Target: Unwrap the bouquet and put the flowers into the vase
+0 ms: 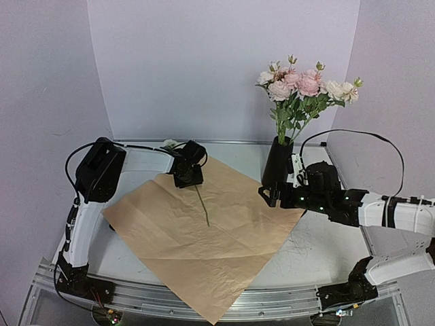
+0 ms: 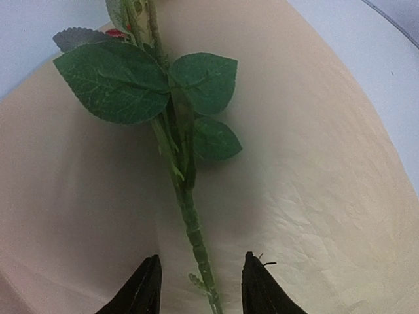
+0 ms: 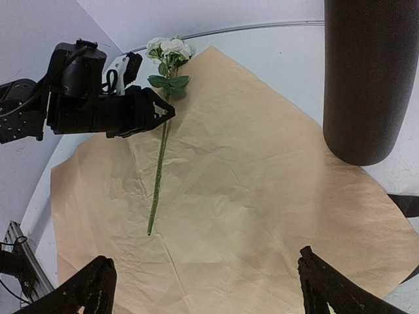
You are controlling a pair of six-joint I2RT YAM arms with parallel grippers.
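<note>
Lying flat on the tan paper sheet [image 1: 204, 251] is one loose flower [image 3: 160, 157]: white bloom [image 3: 169, 47] at the far-left corner, bare stem [image 1: 202, 204] pointing to the near side. The other flowers [image 1: 306, 85] stand in the black vase [image 1: 277, 163], far right on the surface [image 1: 319, 251], at the sheet's edge. Can't tell if the vase sits on the paper.

Left jaws: apart, straddling the stem just below the leaves [image 2: 114, 82], not clamped on it. Fingertips [image 2: 147, 288] are low over the paper. Right jaws: wide apart, empty, hovering just beside the vase base.

Risks, as judgement:
- The stem is thin and flat on the sheet, so the jaws may pinch paper with it. Lifting would then drag the sheet, and could nudge the vase if they touch.
- The stem lies roughly centred between the fingertips, but it may roll or slip out.
- The grip is near the bloom end, so the long tail would hang and swing, making it hard to aim.
- The vase mouth is crowded, so the stem tip may catch the rim or push the other blooms.
- The right jaws are close enough to bump the vase.
</note>
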